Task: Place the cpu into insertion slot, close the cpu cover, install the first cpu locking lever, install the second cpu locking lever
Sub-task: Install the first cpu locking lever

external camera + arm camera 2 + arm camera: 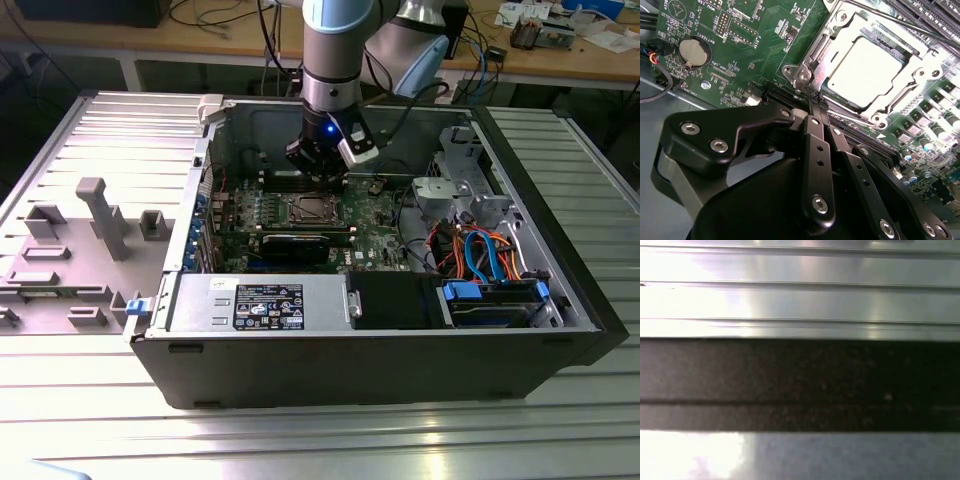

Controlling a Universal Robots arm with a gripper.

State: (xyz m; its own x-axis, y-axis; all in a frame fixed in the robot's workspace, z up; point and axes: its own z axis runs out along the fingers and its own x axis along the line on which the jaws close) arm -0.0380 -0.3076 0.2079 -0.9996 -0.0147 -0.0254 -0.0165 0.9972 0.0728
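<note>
- Working inside the open computer case [350, 350], with the arm reaching down over the motherboard [740, 60] on the exterior view's left half of the case.
- Finding the cpu [867, 70] lying flat in the insertion slot [305, 210], its pale metal top glaring in the second wrist view.
- Seeing the cpu cover [826, 52] lying down over the chip, its frame bordering the bright top on all visible sides; judging the first two steps as done.
- Holding the gripper [818, 102] just off the cover's near corner, tips touching or almost touching the frame edge; too tight there to say which.
- Keeping the fingers [815, 150] clenched, pressed together with no gap at the tips; nothing clearly pinched between them.
- Noting a thin wire locking lever [920, 32] running along the far side of the socket, next to the memory slots [935, 15]; not possible to tell whether latched.
- Judging the lever stage as the step in hand, most likely the lever at the near corner.
- Calling, on that reading, for a firm sideways-and-down push with the closed tips, catching the wire under its hook without scraping the board beside the socket.
</note>
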